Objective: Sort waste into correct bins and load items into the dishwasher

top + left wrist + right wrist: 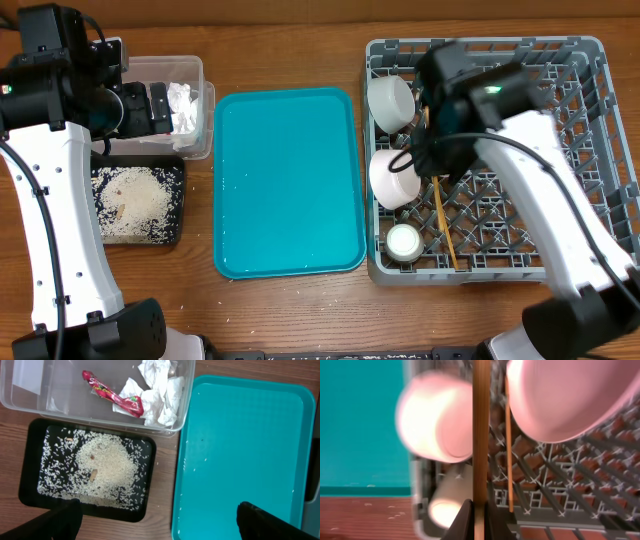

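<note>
On your wooden surface (290, 310), the grey dish rack (595, 90) sits to the right with round whitish dishes (395, 178) and a small white cup (404, 243) along its left side. The teal tray (290, 180) is in the middle, and on the left the clear tub (60, 395) has the crumpled napkins (160, 390) and red wrapper (112, 394) in it, right next to the black tray (34, 460) with the rice grains (105, 465). Your left claw (159, 510) hangs released, fingers spread wide, above those bins, while your right claw (479, 512) over the rack is clenched on one chopstick (481, 435), the other chopstick (510, 460) lying on the lattice just beside it.
</note>
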{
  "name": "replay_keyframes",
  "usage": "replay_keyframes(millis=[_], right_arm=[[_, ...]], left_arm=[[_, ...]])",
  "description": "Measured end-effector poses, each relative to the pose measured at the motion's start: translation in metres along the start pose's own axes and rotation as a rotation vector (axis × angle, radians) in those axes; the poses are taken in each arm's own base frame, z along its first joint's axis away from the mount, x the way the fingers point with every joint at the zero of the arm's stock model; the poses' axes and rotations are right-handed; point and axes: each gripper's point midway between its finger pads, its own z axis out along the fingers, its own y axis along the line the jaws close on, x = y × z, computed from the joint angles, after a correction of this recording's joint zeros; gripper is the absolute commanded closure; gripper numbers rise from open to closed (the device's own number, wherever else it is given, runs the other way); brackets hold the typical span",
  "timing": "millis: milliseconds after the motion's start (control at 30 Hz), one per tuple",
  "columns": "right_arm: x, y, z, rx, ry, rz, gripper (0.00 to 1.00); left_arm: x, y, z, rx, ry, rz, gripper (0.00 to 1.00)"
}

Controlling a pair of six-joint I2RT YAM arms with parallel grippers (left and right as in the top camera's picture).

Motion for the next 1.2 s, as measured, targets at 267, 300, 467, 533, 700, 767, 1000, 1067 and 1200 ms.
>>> replay_keyframes(millis=[267, 300, 467, 533, 700, 767, 1000, 1067, 1200], right_arm=[[0.028, -0.042, 0.077, 0.068, 0.181, 0.108, 0.71], [0.029, -0.045, 0.079, 0.072, 0.187, 0.121, 0.67], [0.030, -0.046, 0.081, 0.070, 0.192, 0.117, 0.62], [0.030, -0.044, 0.081, 0.067, 0.192, 0.113, 0.62], [0.030, -0.040, 0.068, 0.041, 0.201, 0.115, 0.62], [0.019, -0.037, 0.049, 0.018, 0.146, 0.118, 0.50], [-0.008, -0.032, -0.105, -0.105, -0.275, 0.126, 0.00], [-0.004, -0.034, -0.146, -0.139, -0.410, 0.128, 0.00], [0.011, -0.037, -0.175, -0.167, -0.499, 0.126, 0.00]], left_arm=[[0.000, 0.000, 0.000, -0.001, -0.001, 0.000, 0.00], [0.000, 0.000, 0.000, -0.001, -0.001, 0.000, 0.00], [0.000, 0.000, 0.000, -0.001, -0.001, 0.000, 0.00], [0.000, 0.000, 0.000, -0.001, -0.001, 0.000, 0.00], [0.000, 0.000, 0.000, -0.001, -0.001, 0.000, 0.00], [0.000, 0.000, 0.000, -0.001, -0.001, 0.000, 0.00], [0.000, 0.000, 0.000, -0.001, -0.001, 0.000, 0.00], [0.000, 0.000, 0.000, -0.001, 0.000, 0.000, 0.00], [0.000, 0.000, 0.000, -0.001, 0.000, 0.000, 0.00]])
